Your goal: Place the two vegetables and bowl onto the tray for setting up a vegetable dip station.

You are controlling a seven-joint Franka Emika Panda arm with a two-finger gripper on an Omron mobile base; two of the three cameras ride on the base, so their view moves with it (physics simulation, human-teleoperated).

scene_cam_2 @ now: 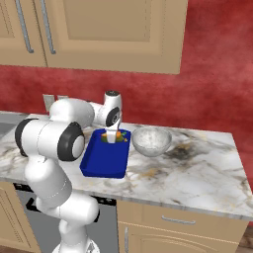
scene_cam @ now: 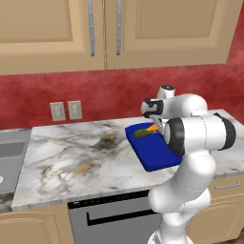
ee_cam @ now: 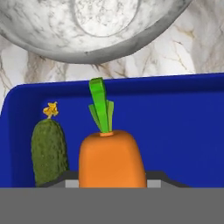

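The dark blue tray [scene_cam: 155,151] lies on the marble counter. A dark-green cucumber [scene_cam: 142,134] rests at its far end. My gripper [scene_cam: 159,126] hangs over that end, shut on the orange carrot [scene_cam: 152,127]. In the hand view the carrot [ee_cam: 112,157] with its green tip fills the gap between my fingertips [ee_cam: 72,183], low over the tray floor [ee_cam: 175,131], and the cucumber [ee_cam: 49,151] lies just left of it. The grey marbled bowl [scene_cam_2: 151,140] stands on the counter beside the tray [scene_cam_2: 105,160], to its right in the right base view; its rim [ee_cam: 52,48] shows beyond the tray wall.
A red backsplash wall with two outlets [scene_cam: 66,110] runs behind the counter. A sink [scene_cam: 9,159] lies far left. Wooden cabinets [scene_cam: 105,33] hang overhead. Bare marble [scene_cam: 76,157] stretches left of the tray, and more [scene_cam_2: 197,168] right of the bowl.
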